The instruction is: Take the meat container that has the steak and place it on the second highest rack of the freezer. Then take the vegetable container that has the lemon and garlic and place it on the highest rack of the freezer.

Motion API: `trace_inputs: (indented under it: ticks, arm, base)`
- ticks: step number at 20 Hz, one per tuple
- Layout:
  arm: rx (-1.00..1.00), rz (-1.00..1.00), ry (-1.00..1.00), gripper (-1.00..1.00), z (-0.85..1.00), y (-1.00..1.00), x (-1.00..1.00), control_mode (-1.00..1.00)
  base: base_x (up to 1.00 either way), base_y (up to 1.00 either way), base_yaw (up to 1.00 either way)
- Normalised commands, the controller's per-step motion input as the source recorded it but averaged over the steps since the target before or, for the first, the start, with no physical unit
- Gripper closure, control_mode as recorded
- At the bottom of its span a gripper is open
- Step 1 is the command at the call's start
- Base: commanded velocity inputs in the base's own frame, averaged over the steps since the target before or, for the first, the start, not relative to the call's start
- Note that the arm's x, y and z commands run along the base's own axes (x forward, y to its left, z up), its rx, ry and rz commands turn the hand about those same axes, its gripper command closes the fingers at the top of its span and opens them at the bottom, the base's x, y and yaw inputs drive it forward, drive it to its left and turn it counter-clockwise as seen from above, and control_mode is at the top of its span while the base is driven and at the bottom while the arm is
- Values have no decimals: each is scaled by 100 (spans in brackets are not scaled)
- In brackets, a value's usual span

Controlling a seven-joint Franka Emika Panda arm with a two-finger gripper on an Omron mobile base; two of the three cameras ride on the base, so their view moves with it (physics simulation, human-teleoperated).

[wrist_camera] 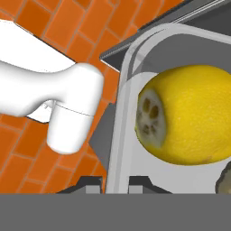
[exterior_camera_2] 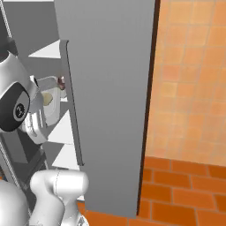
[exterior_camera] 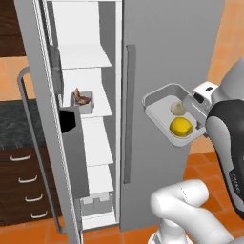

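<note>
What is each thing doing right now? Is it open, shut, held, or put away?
freezer: left door open.
meat container: resting on a white shelf, steak inside.
vegetable container: held up in front of the shut door.
lemon: in the held container.
garlic: beside the lemon.
gripper: shut on the container's rim.

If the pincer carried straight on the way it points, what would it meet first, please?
Probably the tiled floor: the pincer, shut on the tray holding the lemon, points at it, though depth is unclear.

no readable text (arm marking blurred)
</note>
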Motion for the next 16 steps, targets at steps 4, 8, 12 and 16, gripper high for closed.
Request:
trace_inputs:
  ticks: [4, 8, 12, 16]
  arm:
    - [0, 0, 0, 100, 0, 0, 0, 100]
    - [0, 0, 0, 100, 0, 0, 0, 100]
    - [0, 0, 0, 100, 0, 0, 0, 100]
    - [0, 0, 0, 100, 0, 0, 0, 100]
  base:
    - [43, -4, 36]
    - [52, -4, 40]
    - [56, -18, 37]
    - [45, -9, 35]
